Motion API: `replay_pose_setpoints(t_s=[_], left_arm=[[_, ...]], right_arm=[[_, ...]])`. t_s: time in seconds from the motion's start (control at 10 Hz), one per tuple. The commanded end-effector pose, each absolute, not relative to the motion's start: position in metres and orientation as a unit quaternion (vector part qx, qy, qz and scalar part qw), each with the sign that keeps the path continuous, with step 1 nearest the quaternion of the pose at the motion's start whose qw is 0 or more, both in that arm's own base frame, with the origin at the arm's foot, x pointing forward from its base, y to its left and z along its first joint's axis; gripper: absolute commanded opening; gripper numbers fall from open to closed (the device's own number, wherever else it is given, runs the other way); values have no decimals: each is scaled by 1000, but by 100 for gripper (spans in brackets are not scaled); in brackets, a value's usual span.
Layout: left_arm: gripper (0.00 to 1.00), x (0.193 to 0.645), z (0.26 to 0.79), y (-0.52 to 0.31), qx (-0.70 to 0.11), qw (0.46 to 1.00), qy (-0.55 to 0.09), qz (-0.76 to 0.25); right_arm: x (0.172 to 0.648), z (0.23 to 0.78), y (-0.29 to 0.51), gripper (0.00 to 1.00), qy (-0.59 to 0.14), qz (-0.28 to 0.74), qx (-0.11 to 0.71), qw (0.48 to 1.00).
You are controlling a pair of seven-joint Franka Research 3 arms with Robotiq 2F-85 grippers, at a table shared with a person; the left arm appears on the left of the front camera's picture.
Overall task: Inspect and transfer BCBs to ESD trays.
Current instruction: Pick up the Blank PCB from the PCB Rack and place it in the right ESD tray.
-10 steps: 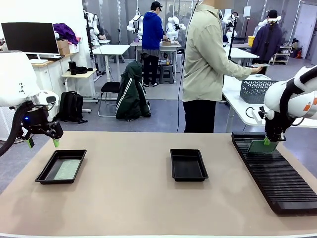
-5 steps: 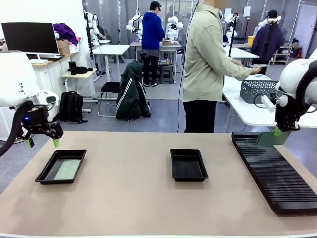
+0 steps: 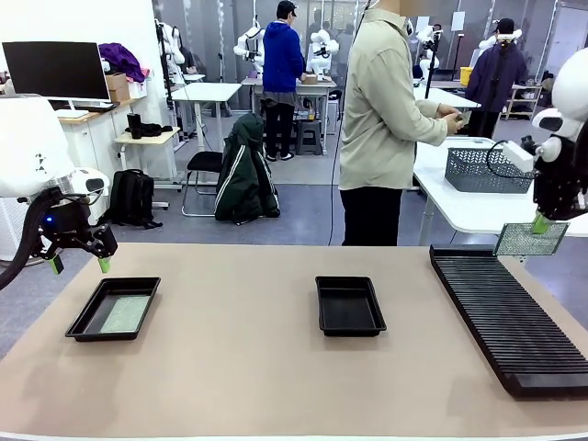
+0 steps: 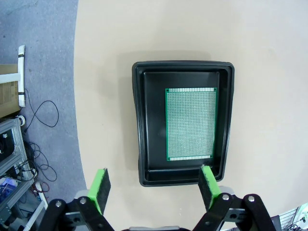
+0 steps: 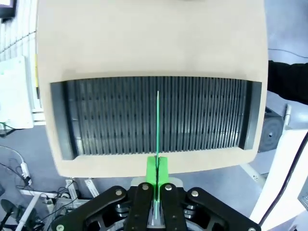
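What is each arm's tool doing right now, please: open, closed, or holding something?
Left tool: open, holding nothing, above the ESD tray.
Right tool: shut on a PCB, above the rack.

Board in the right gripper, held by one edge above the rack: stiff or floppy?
Probably stiff: pinched by one edge in the right gripper, the board hangs flat, and edge-on in the right wrist view it reads as a straight line. Likely light, being so thin. The narrow pinch could let it swing on fast moves.
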State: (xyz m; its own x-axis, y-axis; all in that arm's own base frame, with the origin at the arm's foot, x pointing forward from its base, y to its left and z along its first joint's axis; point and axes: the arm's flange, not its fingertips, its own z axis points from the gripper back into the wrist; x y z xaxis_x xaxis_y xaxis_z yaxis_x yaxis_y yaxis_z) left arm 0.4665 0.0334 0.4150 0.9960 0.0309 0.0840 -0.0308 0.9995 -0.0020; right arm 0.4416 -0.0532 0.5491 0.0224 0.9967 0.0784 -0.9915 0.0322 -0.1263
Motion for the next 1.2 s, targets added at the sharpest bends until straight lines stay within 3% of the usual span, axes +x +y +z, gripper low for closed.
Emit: replay_pose_setpoints(t_s=[0.0, 1.1], left_arm=[[97, 466, 413, 34, -4, 999, -47, 15], [97, 466, 413, 34, -4, 999, -47, 15]], right_arm=[[431, 582, -46, 0, -56, 688, -11, 724], [371, 778, -31, 0, -68, 660, -20, 748]])
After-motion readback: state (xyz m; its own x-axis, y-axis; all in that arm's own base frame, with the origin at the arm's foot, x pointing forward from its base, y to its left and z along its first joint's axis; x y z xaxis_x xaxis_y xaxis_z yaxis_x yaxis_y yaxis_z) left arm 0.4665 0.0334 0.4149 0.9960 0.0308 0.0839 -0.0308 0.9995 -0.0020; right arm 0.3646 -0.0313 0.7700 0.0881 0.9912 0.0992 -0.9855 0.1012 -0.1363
